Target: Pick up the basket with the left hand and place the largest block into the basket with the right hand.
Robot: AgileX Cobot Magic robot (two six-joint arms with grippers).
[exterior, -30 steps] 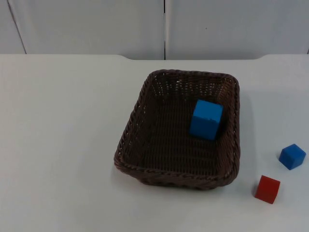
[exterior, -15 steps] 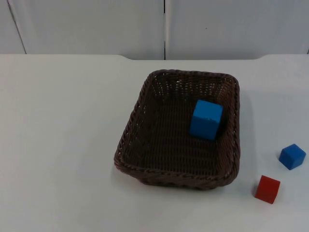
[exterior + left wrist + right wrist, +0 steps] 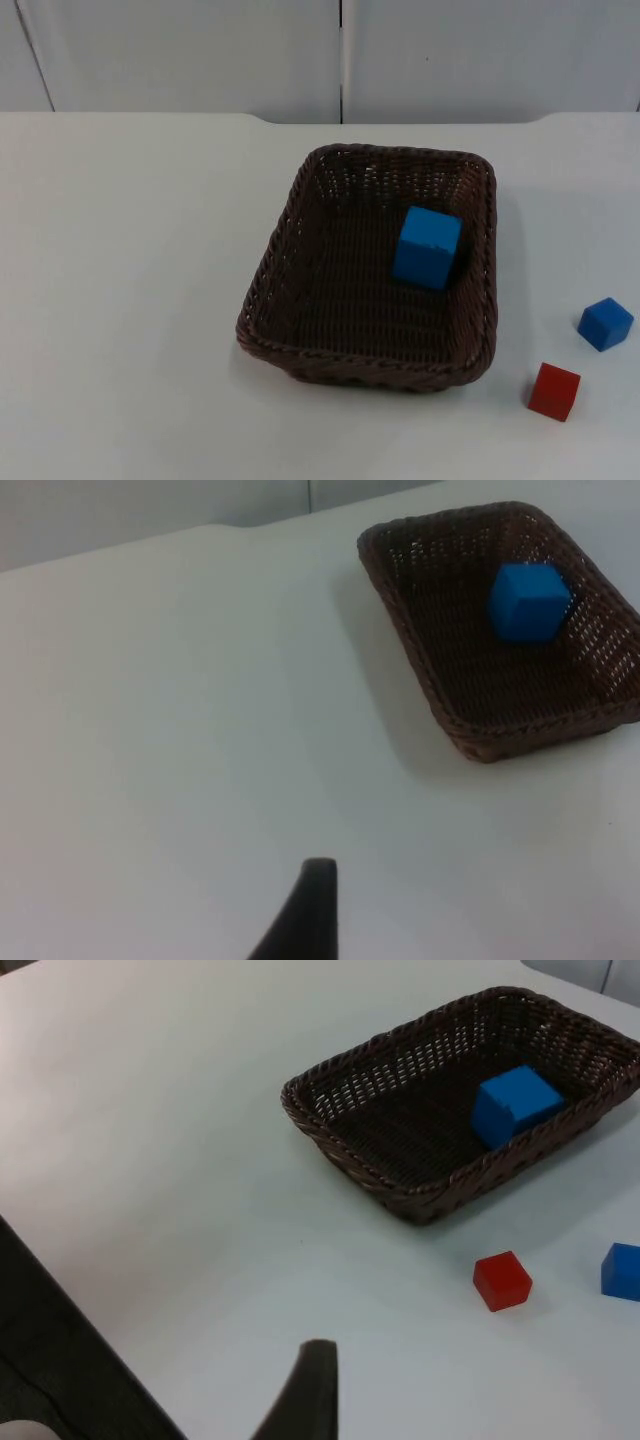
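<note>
A dark brown woven basket rests on the white table, a little right of the middle. The largest block, a blue cube, lies inside it against the right wall. The left wrist view looks at the basket and the blue cube from a distance. My left gripper waits over bare table, well short of them. My right gripper also waits far back from the basket and the cube. Neither gripper holds anything.
A small blue block and a small red block sit on the table right of the basket, also as the red block and blue block. The table's edge runs close by the right gripper.
</note>
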